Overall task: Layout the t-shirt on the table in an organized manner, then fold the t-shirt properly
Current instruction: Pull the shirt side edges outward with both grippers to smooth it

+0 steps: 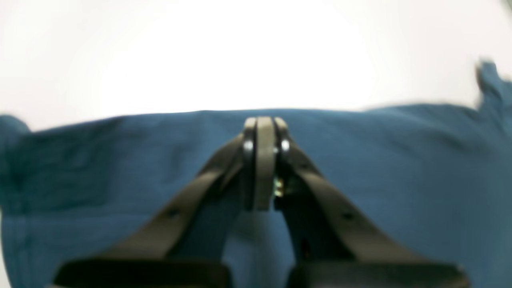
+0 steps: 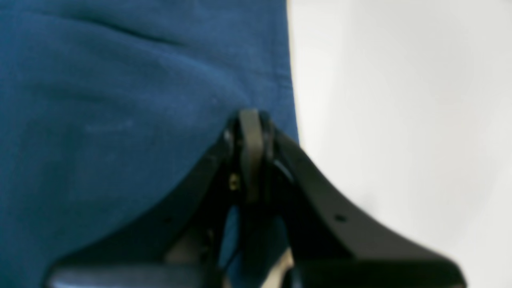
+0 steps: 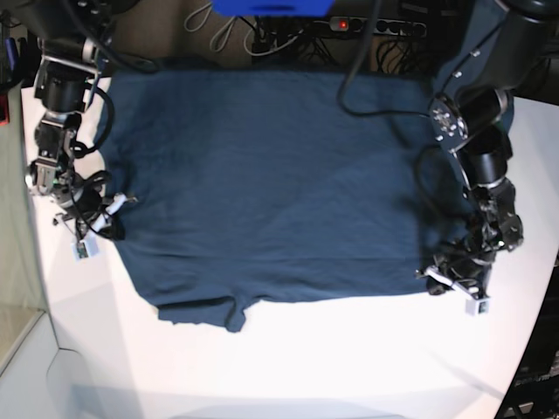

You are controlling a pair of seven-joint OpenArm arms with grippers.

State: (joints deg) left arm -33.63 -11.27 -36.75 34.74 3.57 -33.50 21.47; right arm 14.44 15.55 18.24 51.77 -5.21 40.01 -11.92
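Note:
The dark navy t-shirt (image 3: 271, 183) lies spread nearly flat on the white table (image 3: 306, 367), with a sleeve at the near edge (image 3: 231, 314). My left gripper (image 3: 434, 278) is at the shirt's near right corner. In the left wrist view it (image 1: 262, 120) is shut, tips at the cloth's (image 1: 400, 160) edge, white table (image 1: 240, 60) beyond. My right gripper (image 3: 118, 205) is at the shirt's left edge. The right wrist view shows it (image 2: 250, 116) shut over the cloth (image 2: 120, 100), close to the hem, table (image 2: 400, 120) alongside. Cloth is pinched between each pair of jaws.
Cables and a power strip (image 3: 349, 26) run behind the table's far edge, beside a blue object (image 3: 271, 7). The table's left edge (image 3: 48, 349) drops off near the front; its right edge (image 3: 524, 349) curves away. Bare white tabletop stretches in front of the shirt.

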